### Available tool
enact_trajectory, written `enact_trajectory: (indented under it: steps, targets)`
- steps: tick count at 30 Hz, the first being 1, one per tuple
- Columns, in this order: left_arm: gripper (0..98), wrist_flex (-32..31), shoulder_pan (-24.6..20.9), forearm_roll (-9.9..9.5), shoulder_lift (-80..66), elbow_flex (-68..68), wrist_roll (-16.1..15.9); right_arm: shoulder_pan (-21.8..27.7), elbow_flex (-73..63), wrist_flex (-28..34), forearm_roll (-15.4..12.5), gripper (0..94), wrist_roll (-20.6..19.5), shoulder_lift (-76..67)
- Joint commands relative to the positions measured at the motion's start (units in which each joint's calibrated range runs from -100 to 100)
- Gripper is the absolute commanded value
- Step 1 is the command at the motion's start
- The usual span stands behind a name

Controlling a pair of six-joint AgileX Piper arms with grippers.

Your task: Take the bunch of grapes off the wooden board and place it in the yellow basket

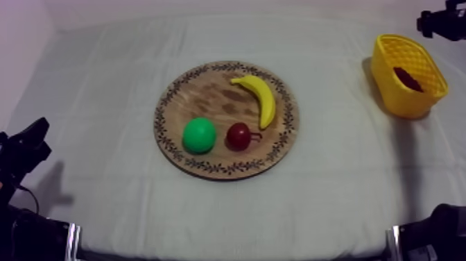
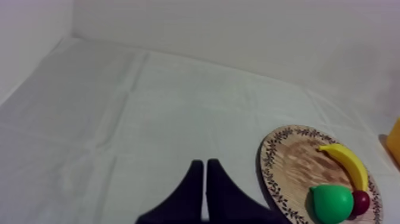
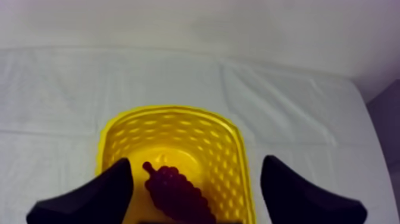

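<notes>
Right gripper (image 3: 196, 164) is hovering directly over the yellow lattice plastic basket (image 3: 229, 149), fingers spread wide (nothing between them), because the dark purple toy bunch of grapes (image 3: 175, 190) is lying inside that basket.

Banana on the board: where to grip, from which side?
Grip the banana at mid-length, coming straight down. It lies flat on the wooden board, long and curved, so jaws across its narrow width should hold best. One end lies near the small red fruit; the middle looks freer.
</notes>
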Motion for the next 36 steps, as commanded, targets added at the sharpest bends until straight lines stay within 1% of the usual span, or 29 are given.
enact_trajectory:
  steps: [1,9,15,20,25,27,30,36]
  targets:
    - [0.1,-0.03,-0.01,0.01,0.00,-0.04,0.00,-0.22,4.65,-0.87,-0.18,59.0,0.05,-7.27]
    - [0.1,-0.03,-0.01,0.01,0.00,-0.04,0.00,-1.44,20.66,-3.50,-1.05,52.4,0.57,-25.45]
    - [0.1,-0.03,-0.01,0.01,0.00,-0.04,0.00,-2.91,32.67,-2.92,-2.32,44.4,1.51,-39.00]
    - [0.1,-0.03,-0.01,0.01,0.00,-0.04,0.00,-4.48,41.75,-2.00,-1.68,33.5,0.84,-49.17]
    - [0.1,-0.03,-0.01,0.01,0.00,-0.04,0.00,-6.12,50.17,-0.64,-0.88,17.0,-0.53,-58.43]
    - [0.1,-0.03,-0.01,0.01,0.00,-0.04,0.00,-6.82,52.80,0.40,-0.47,11.9,-1.28,-61.68]
    - [0.1,-0.03,-0.01,0.01,0.00,-0.04,0.00,-7.74,55.54,2.49,0.00,7.7,-2.30,-65.72]
    - [0.1,-0.03,-0.01,0.01,0.00,-0.04,0.00,-9.02,59.65,5.97,0.67,3.9,-3.90,-72.47]
